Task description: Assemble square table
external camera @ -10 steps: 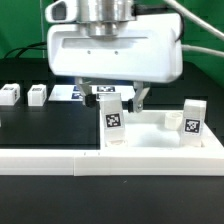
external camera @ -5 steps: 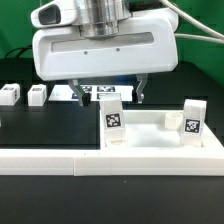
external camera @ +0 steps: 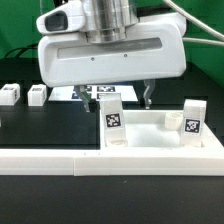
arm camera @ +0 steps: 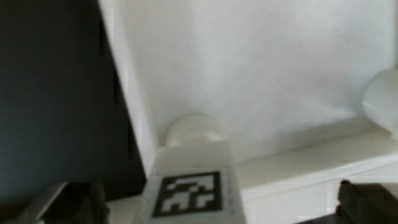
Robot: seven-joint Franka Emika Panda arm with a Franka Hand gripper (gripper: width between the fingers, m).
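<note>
Plainly a robotics lab, set up as a test bench rather than a home or shop. Given away by a matte black desk [external camera: 50, 125] against a plain green backdrop [external camera: 15, 30], with a bulky white arm housing [external camera: 110, 55] overhead trailing a grey cable [external camera: 195, 25]. Confirmed by printed black-and-white tags everywhere: on the marker board [external camera: 75, 93] lying flat at the far side, and on small white blocks [external camera: 113, 122] standing about. Fenced along the near edge by a long white rail [external camera: 60, 157].
</note>
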